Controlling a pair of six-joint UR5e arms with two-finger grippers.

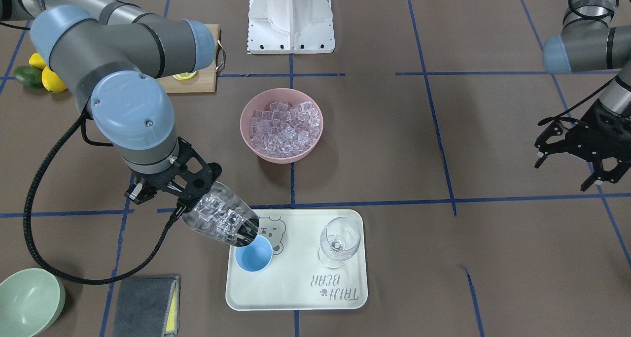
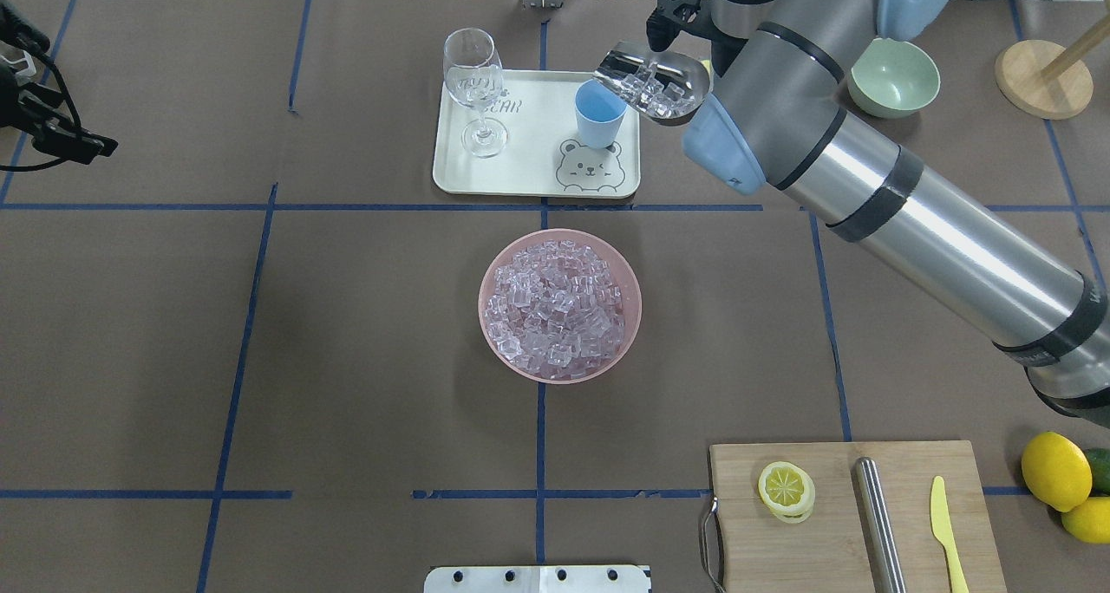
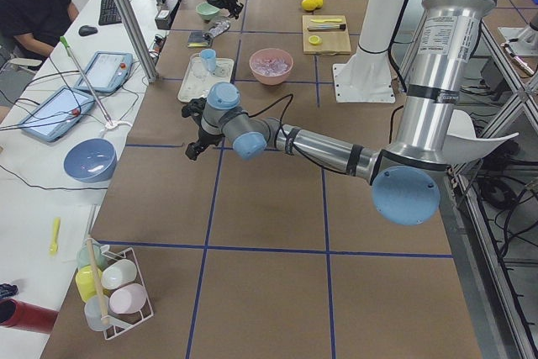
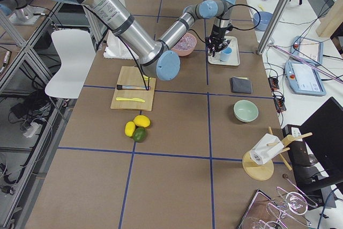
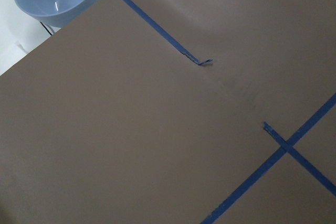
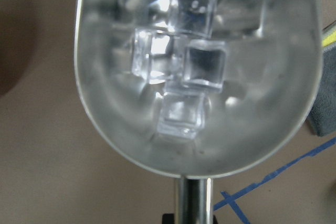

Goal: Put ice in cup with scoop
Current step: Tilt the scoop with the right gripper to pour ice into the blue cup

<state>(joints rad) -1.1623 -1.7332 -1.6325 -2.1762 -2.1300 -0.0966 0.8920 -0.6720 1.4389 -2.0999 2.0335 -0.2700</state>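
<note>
My right gripper (image 1: 180, 196) is shut on the rod handle of the steel scoop (image 1: 217, 221). The scoop holds several clear ice cubes (image 1: 223, 216) and tilts down, with its front lip just over the rim of the light-blue cup (image 1: 253, 253). The cup stands on the white tray (image 1: 296, 290) and looks empty. More ice (image 1: 285, 128) fills the pink bowl (image 1: 245, 114) mid-table. From overhead, the scoop (image 2: 655, 77) hangs beside the cup (image 2: 598, 114). The right wrist view shows cubes (image 6: 199, 72) in the trough (image 6: 105, 103). My left gripper (image 1: 564, 173) is open and empty, far off.
A clear wine glass (image 1: 339, 241) stands on the tray beside the cup. A pale green bowl (image 1: 29, 300) and a grey cloth (image 1: 145, 305) lie near the right arm. A cutting board (image 2: 902, 467) holds a lemon slice, a steel cylinder and a yellow knife.
</note>
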